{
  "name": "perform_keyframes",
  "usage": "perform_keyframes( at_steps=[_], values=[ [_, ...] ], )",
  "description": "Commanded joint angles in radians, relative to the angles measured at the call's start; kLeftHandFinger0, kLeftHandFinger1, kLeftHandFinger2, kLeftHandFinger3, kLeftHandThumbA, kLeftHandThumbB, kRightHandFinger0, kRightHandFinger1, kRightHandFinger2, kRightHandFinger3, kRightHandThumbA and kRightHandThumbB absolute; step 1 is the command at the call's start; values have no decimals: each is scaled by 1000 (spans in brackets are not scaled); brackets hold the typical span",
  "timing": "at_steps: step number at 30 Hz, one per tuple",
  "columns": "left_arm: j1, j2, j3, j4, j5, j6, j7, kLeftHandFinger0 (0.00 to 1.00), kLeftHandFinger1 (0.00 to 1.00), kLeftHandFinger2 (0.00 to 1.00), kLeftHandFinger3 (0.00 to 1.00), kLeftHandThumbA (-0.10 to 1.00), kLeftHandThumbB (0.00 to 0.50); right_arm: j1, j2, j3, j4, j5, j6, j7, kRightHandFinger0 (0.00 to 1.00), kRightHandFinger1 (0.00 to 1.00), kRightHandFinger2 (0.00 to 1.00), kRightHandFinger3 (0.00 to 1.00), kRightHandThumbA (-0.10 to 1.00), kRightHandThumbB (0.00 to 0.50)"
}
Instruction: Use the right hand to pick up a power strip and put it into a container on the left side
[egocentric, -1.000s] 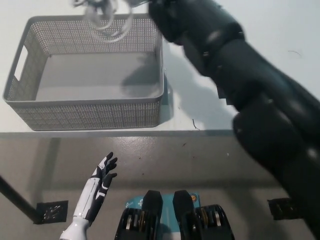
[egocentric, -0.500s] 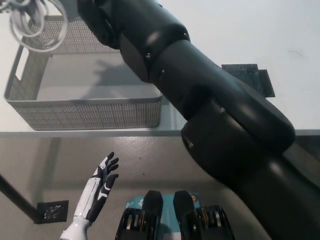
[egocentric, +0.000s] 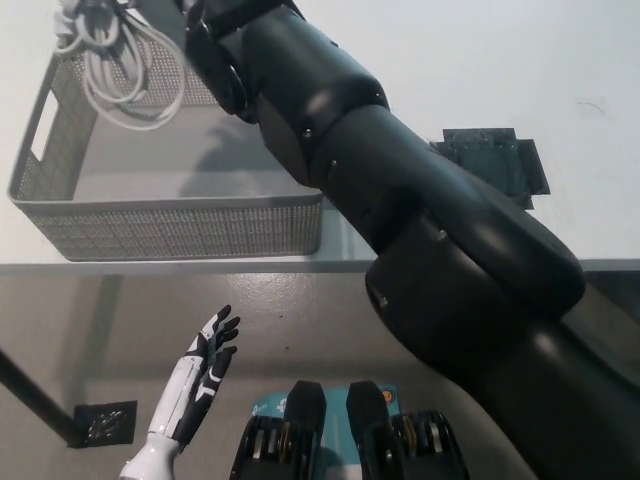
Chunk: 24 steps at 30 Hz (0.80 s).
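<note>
The power strip's white coiled cord (egocentric: 120, 75) hangs over the far left part of the grey mesh basket (egocentric: 170, 225), its loops dangling in front of the back wall. The strip's body is cut off by the picture's top edge. My black right arm stretches from the bottom right across the basket to the top edge. Only the base of my right hand (egocentric: 205, 15) shows there, right beside the cord and holding it up. My white left hand (egocentric: 205, 365) rests low, below the table's front edge, fingers spread and empty.
The basket stands at the white table's (egocentric: 450, 60) left front corner. A dark square mat (egocentric: 490, 165) lies on the table to the right of my arm. The table's front edge runs across at mid-picture, with grey floor below it.
My right arm swung left from the basket's far right corner to its far left. The cord went with it, then dropped lower over the basket. The left hand stayed still.
</note>
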Motion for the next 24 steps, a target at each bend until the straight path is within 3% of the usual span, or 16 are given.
perform_keyframes(
  at_steps=[1, 2, 3, 4, 5, 10, 19, 22, 24],
  values=[
    [-19, 20, -1, -31, -6, -40, -10, 900, 943, 939, 1000, 1000, 66, -64, -18, 5, -16, 31, 60, 85, 132, 239, 528, 1000, 277, 280],
    [-20, 20, -1, -30, -8, -40, -12, 900, 943, 940, 1000, 1000, 67, -66, -17, -2, -15, 43, 59, 132, 133, 270, 592, 1000, 357, 294],
    [-21, 20, -1, -32, -8, -40, -12, 896, 941, 940, 1000, 1000, 65, -70, -14, -9, -14, 53, 70, 180, 537, 728, 1000, 1000, 498, 349],
    [-23, 19, -3, -34, -3, -40, -9, 889, 940, 938, 1000, 1000, 60, -75, -8, -26, -12, 76, 78, 254, 848, 1000, 1000, 1000, 553, 409],
    [-26, 20, -5, -34, 2, -40, -9, 886, 944, 938, 1000, 1000, 62, -80, -4, -41, -11, 95, 81, 315, 1000, 1000, 1000, 1000, 612, 475],
    [-39, 29, -17, -36, 17, -40, -9, 876, 934, 908, 929, 1000, 48, -91, 11, -58, -9, 113, 109, 495, 1000, 1000, 1000, 1000, 738, 500],
    [-46, 40, -31, -42, 43, -40, 7, 854, 916, 887, 894, 1000, 50, -85, -4, -62, -7, 123, 162, 687, 1000, 1000, 1000, 1000, 766, 500],
    [-46, 41, -32, -42, 50, -40, 10, 851, 914, 888, 887, 1000, 44, -91, -16, -37, 2, 105, 195, 847, 1000, 1000, 1000, 1000, 775, 500],
    [-47, 42, -34, -43, 52, -40, 11, 865, 916, 883, 877, 1000, 46, -112, -43, -27, 12, 109, 163, 1106, 1000, 1000, 1000, 1000, 832, 500]
  ],
)
